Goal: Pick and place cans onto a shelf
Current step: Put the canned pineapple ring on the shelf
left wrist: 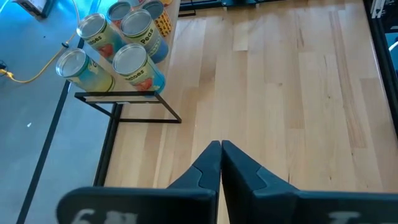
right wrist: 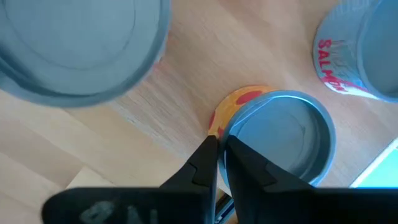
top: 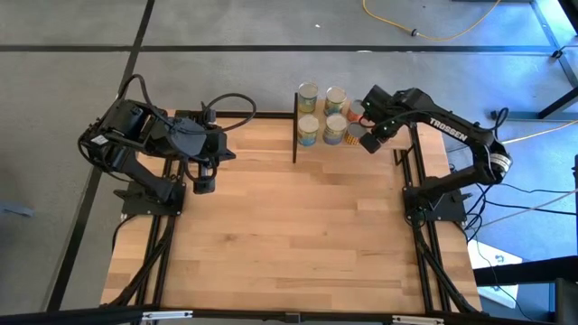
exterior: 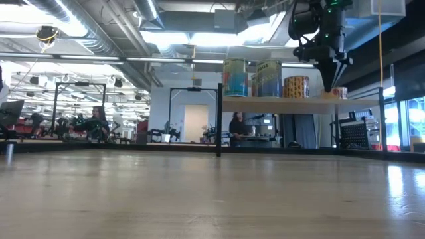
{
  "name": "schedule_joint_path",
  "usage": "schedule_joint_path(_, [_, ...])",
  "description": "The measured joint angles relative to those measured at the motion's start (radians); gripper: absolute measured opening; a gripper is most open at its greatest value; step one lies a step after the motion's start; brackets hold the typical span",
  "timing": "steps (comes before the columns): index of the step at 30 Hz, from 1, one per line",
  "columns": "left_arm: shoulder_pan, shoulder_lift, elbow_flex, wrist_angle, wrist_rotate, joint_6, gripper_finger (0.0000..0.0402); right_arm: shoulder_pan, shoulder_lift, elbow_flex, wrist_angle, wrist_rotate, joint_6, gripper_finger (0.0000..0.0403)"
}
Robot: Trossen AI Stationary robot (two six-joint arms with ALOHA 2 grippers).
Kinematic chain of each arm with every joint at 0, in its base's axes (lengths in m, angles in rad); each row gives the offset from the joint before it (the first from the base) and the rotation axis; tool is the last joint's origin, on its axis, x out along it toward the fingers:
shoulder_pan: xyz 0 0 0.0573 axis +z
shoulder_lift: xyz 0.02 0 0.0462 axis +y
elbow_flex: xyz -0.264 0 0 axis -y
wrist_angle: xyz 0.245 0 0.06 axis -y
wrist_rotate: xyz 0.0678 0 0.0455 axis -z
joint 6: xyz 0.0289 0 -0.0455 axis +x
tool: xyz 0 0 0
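Right tool [top: 368, 143]: positioned over the shelf [top: 348, 144] at the far edge of the counter [top: 289, 226]. In the right wrist view its two fingers [right wrist: 205, 163] stand nearly shut, with a can's rim showing in the narrow gap between them. The tips sit at the rim of an orange-and-yellow can [right wrist: 280, 134]; whether they touch it cannot be told. In the low view the tool [exterior: 330, 78] points down, its tip above the shelf board and beside a yellow-and-red can [exterior: 296, 87].

Left tool [top: 204, 184]: hanging over the left side of the counter, well apart from the shelf. In the left wrist view its fingers [left wrist: 239, 168] meet along their length, closed and empty, over bare wood.

Cans: the high view shows four cans [top: 321, 114] standing upright in a tight two-by-two group on the left part of the shelf, tops silvery, labels green-yellow and blue. Further cans lie beneath and beside the right tool and are partly hidden by the arm. The right wrist view also shows a large grey can top [right wrist: 81, 43] and a white can lettered in red [right wrist: 360, 53], both near the orange-and-yellow can.

Shelf: light-wood board raised on thin black posts [exterior: 218, 119], standing on the counter's far edge.

Background: people seated at desks in the room beyond, seen in the low view.
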Motion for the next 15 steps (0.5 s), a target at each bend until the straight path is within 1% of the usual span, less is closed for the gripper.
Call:
schedule_joint_path(10, [0.000, 0.000, 0.000, 0.000, 0.000, 0.000, 0.0001, 0.000, -0.005, 0.000, -0.018, 0.000, 0.005, 0.0036])
schedule_joint_path(15, [0.000, 0.000, 0.000, 0.000, 0.000, 0.000, 0.0007, 0.000, -0.005, 0.000, -0.021, -0.005, 0.002, 0.0036])
